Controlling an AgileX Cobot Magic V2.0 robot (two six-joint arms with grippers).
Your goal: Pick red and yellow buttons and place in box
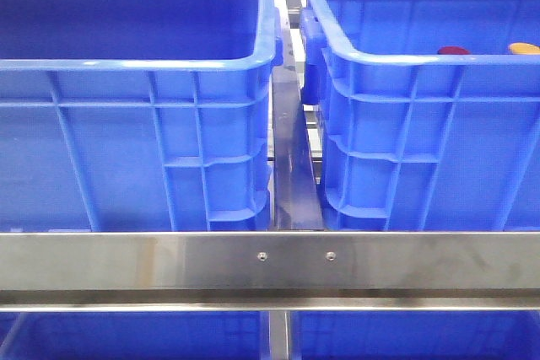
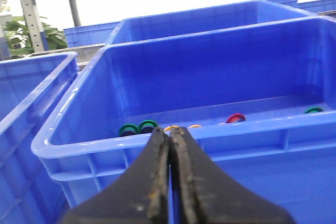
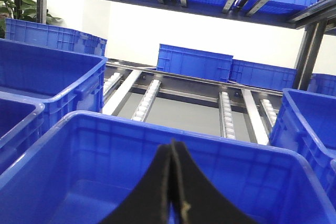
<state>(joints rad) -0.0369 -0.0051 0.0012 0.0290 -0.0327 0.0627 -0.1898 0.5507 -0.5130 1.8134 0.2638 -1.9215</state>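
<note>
Closed black fingertips fill the foreground of both wrist views: your left gripper [image 2: 169,182] has its jaws pressed together on nothing, and your right gripper [image 3: 173,192] is likewise closed and empty above a bare blue crate [image 3: 157,129]. From the left gripper, the buttons lie ahead and below, past the near rim on the floor of the crate it faces [image 2: 79,140], where a red ring-shaped button [image 2: 235,118] sits among green ones and some orange-yellow pieces. In the front view, the left crate [image 1: 135,65] shows no contents, while a red button [image 1: 453,51] and a yellow-orange button [image 1: 524,48] peek over the near wall of the right crate [image 1: 405,61]; I can't tell which arm is nearer them.
</note>
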